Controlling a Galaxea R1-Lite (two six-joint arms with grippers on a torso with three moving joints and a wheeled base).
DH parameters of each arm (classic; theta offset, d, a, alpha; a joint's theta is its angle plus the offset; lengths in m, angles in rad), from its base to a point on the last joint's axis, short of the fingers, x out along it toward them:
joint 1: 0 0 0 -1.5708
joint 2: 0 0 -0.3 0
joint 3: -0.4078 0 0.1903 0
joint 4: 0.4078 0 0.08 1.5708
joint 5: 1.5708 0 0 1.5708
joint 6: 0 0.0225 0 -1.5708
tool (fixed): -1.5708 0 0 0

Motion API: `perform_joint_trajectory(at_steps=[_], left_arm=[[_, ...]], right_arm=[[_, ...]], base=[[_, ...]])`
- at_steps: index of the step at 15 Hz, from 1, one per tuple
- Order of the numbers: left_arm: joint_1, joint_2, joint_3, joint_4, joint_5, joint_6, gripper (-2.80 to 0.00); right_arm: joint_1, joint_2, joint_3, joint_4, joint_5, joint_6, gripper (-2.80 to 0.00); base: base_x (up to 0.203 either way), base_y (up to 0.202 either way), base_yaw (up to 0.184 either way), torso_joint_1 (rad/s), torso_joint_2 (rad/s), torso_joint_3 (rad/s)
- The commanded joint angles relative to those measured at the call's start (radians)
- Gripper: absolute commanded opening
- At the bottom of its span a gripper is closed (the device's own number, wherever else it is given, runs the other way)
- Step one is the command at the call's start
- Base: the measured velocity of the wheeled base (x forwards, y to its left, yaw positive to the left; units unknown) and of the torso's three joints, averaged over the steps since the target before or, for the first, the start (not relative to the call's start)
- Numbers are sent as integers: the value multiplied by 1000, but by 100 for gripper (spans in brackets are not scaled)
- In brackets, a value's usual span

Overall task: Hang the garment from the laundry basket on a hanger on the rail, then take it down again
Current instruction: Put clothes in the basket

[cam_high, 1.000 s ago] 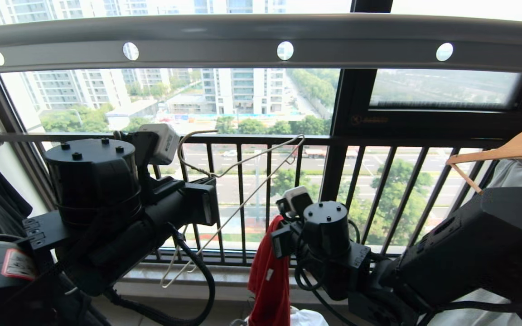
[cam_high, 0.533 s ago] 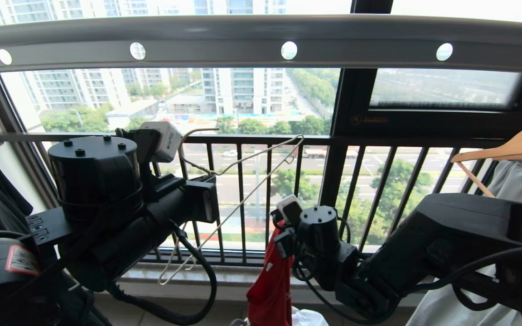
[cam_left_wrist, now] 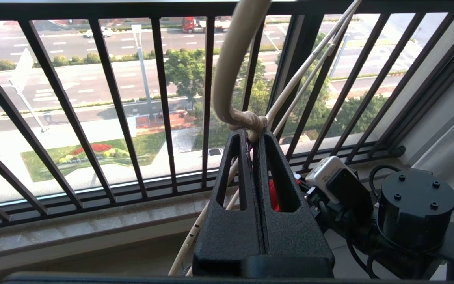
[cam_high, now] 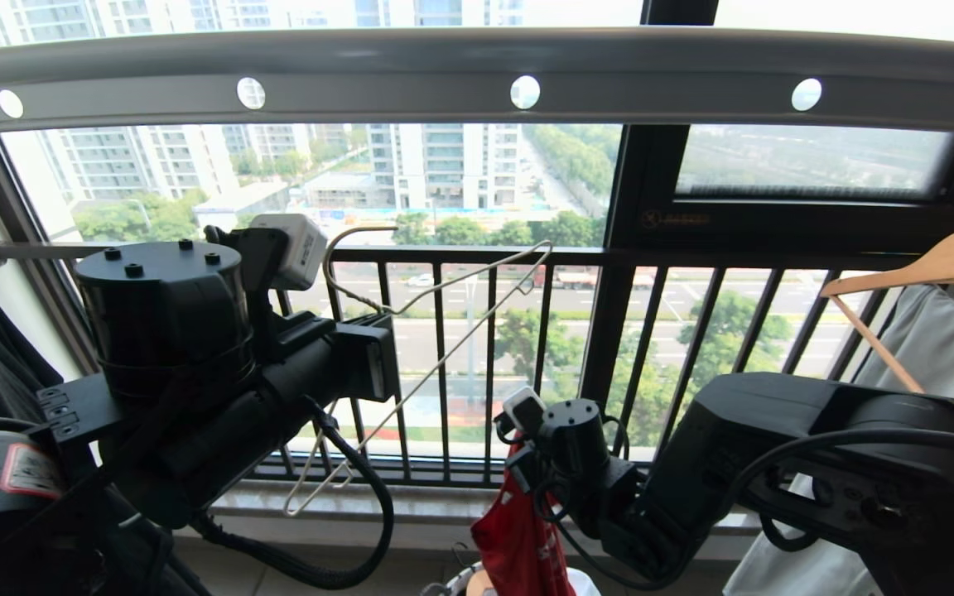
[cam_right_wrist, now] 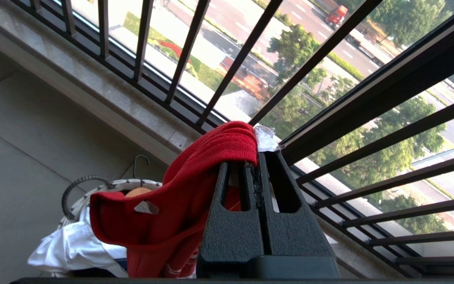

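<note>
red shirt [cam_right_wrist: 172, 205] hangs by its collar from the right gripper [cam_right_wrist: 257, 159], clamped shut low over the basket [cam_right_wrist: 93, 189]. left gripper [cam_left_wrist: 252, 132] pinches the wire hanger [cam_high: 444, 331] at its neck, tilted, below the rail [cam_high: 477, 74], probably to thread the shirt on.

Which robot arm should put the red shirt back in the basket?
The right one, probably. Its claw is shut on the red shirt, right above the basket. The left claw is busy holding the hanger.
</note>
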Motion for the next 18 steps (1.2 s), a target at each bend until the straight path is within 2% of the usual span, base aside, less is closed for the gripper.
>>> perform_joint_trajectory(at_steps=[1,6,9,10,14,18], left_arm=[[0,1,1,-3,3,-2,-280],[0,21,4,0,1,-2,-280],[0,25,6,0,1,-2,-280],[0,25,6,0,1,-2,-280],[0,19,6,0,1,0,-280],[0,18,4,0,1,2,-280]], right_arm=[[-5,40,-25,-5,-1,-6,-280],[-6,93,-49,-5,-3,-11,-280],[-7,122,-88,-7,-4,-50,-280],[-7,129,-105,-5,-5,-56,0],[-23,140,-141,0,-6,-73,0],[-26,83,-102,58,-1,-82,0]], base=[[0,0,0,0,0,0],[0,0,0,0,0,0],[0,0,0,0,0,0],[0,0,0,0,0,0],[0,0,0,0,0,0],[0,0,0,0,0,0]])
